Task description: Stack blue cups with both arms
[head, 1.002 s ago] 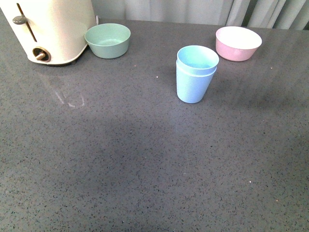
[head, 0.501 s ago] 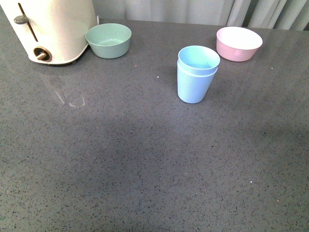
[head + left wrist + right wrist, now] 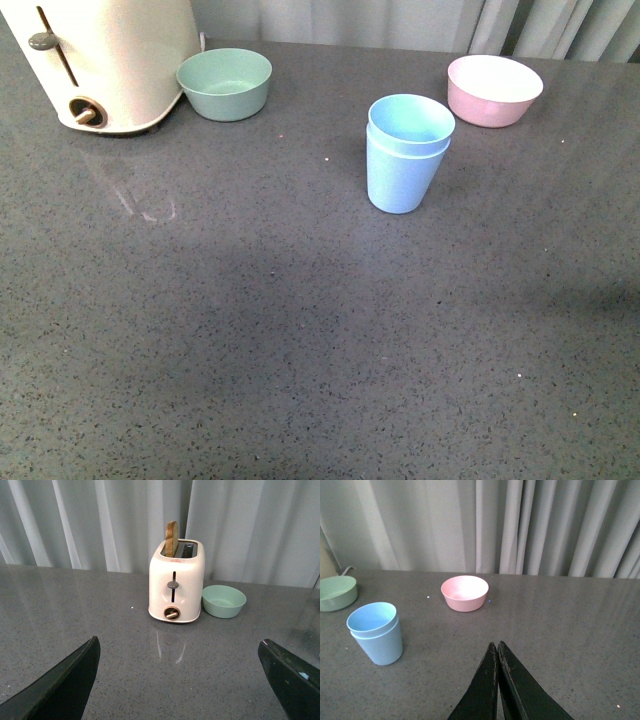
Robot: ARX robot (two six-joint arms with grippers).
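Note:
The two blue cups (image 3: 406, 152) stand nested one inside the other, upright, on the grey table right of centre; they also show in the right wrist view (image 3: 375, 632). Neither arm shows in the front view. My left gripper (image 3: 180, 647) is open and empty, its dark fingers (image 3: 70, 680) wide apart over bare table, facing the toaster; the cups are out of its view. My right gripper (image 3: 497, 645) is shut and empty, fingertips pressed together, above the table and well away from the cups.
A cream toaster (image 3: 100, 60) with a slice of bread (image 3: 171, 538) stands at the back left, a mint-green bowl (image 3: 224, 83) beside it. A pink bowl (image 3: 494, 89) sits at the back right. Pale curtains hang behind the grey table (image 3: 250, 330).

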